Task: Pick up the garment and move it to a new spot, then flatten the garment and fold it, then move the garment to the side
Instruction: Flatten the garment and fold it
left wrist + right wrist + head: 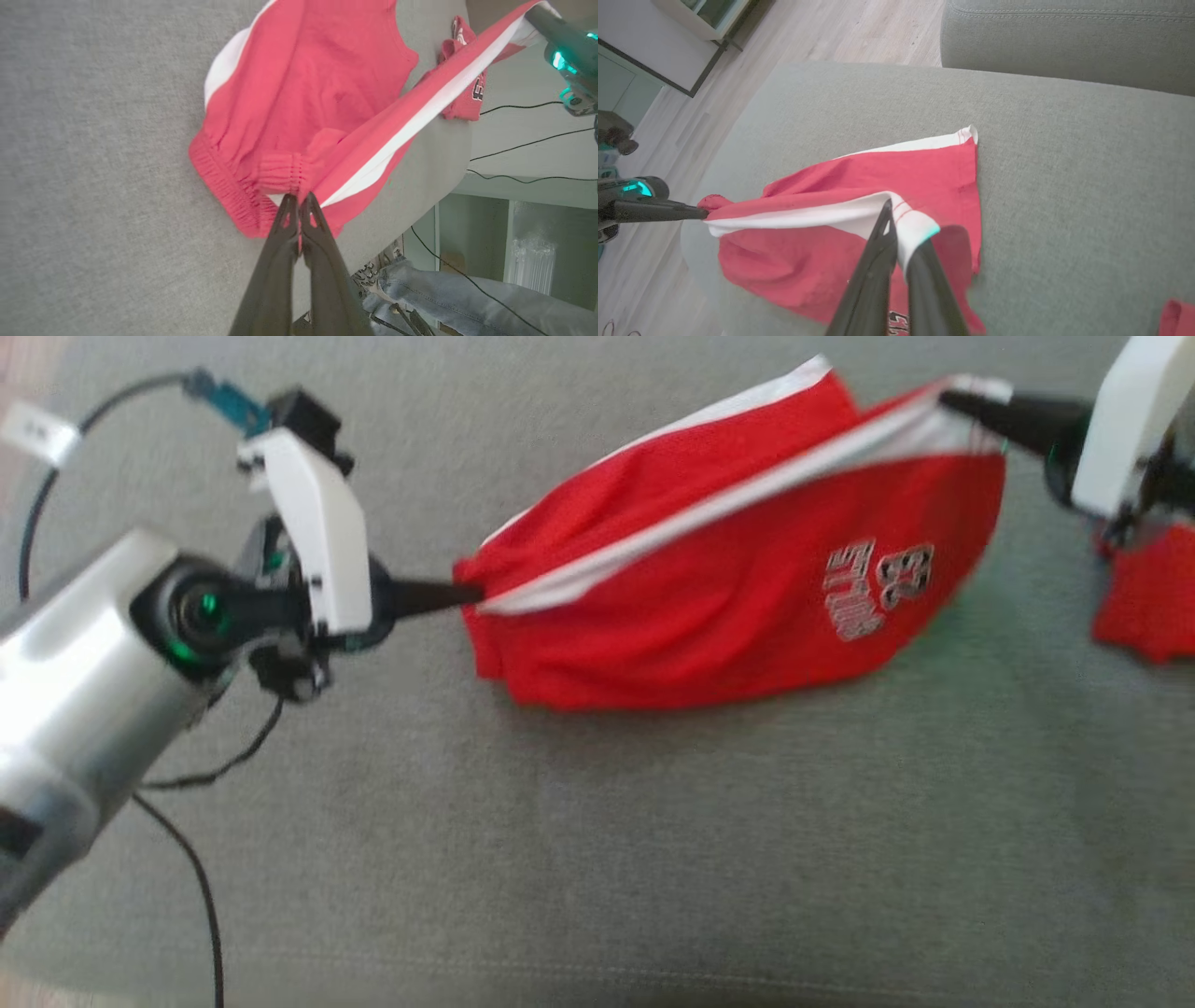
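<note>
As both jaws sit clamped tight, I've got the garment (709,616) strung betw. them: L gripper (470,595) pinches the elastic waistband, R gripper (948,399) the white-striped hem. Lower cloth sags onto the grey cushion (653,859), near its edge. 2nd red piece (1144,597) lies apart, past R gripper.

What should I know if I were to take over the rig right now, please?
Left gripper: jaws shut on the waistband end of the red shorts.
Right gripper: jaws shut on the leg hem, at the white stripe.
Shorts: stretched between both grippers over the grey cushion, lower part sagging onto it. A second red garment lies at the right.
Done: shorts picked up.
Left: finish the fold under way, move aside.
</note>
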